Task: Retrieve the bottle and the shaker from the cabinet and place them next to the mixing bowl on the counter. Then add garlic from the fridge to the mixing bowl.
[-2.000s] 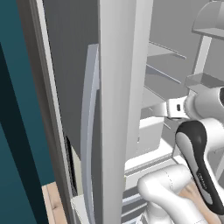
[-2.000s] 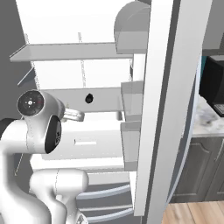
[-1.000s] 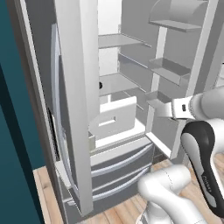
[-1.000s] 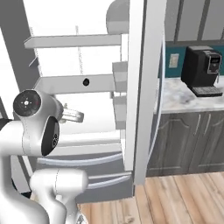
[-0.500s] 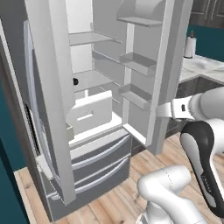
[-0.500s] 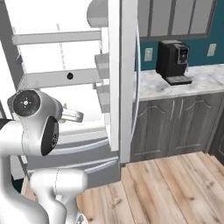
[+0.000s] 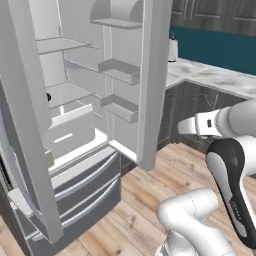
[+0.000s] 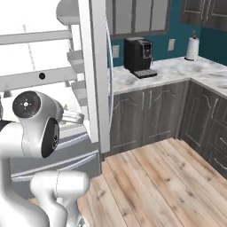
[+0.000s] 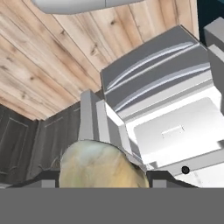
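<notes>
Fingers (image 9: 103,183) grip a pale garlic bulb (image 9: 101,168) between them, tips dark at either side; beyond lies the wooden floor (image 9: 39,52) and the fridge (image 7: 75,125) with both doors open; a marble bench (image 8: 164,68) carries a coffee machine (image 8: 137,55).

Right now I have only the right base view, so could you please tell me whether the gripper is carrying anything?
Observer: Yes. In the hand view, the gripper is closed on a pale garlic bulb that sits between its finger tips.
Operator: Thank you. Is the left door of the fridge open as well?
Observer: Yes. The left base view shows it swung wide open.
</notes>
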### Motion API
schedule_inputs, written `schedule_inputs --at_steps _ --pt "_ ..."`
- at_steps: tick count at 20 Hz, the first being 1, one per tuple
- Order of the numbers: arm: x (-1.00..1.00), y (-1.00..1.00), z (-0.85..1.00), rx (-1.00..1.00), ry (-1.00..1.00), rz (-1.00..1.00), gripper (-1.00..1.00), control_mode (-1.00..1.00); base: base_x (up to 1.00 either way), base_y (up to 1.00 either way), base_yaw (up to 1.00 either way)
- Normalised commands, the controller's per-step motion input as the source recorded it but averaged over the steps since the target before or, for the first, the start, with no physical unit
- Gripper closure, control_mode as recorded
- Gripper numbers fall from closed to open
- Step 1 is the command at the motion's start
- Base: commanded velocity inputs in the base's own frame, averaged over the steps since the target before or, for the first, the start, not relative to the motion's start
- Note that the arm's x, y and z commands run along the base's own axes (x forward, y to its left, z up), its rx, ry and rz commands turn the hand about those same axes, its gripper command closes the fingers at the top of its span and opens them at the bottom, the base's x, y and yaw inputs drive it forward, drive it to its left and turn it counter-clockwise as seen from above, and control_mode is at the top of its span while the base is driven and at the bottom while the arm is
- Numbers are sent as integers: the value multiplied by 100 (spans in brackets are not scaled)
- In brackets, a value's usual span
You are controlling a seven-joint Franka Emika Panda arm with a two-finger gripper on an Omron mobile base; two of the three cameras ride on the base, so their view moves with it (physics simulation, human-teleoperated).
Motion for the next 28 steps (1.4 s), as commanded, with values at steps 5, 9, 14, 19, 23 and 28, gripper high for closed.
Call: schedule_inputs --at_steps 5,9,14,19,23,28 --pt "0 0 0 0 0 0 100 100 -24 -16 -42" --pt "0 0 0 0 0 0 100 100 -18 -23 -44" --pt "0 0 0 0 0 0 100 100 -11 -28 -46" --pt "0 0 0 0 0 0 100 100 -1 -24 -48" --pt "0 0 0 0 0 0 100 100 0 -24 -48" --pt "0 0 0 0 0 0 100 100 0 -34 -46"
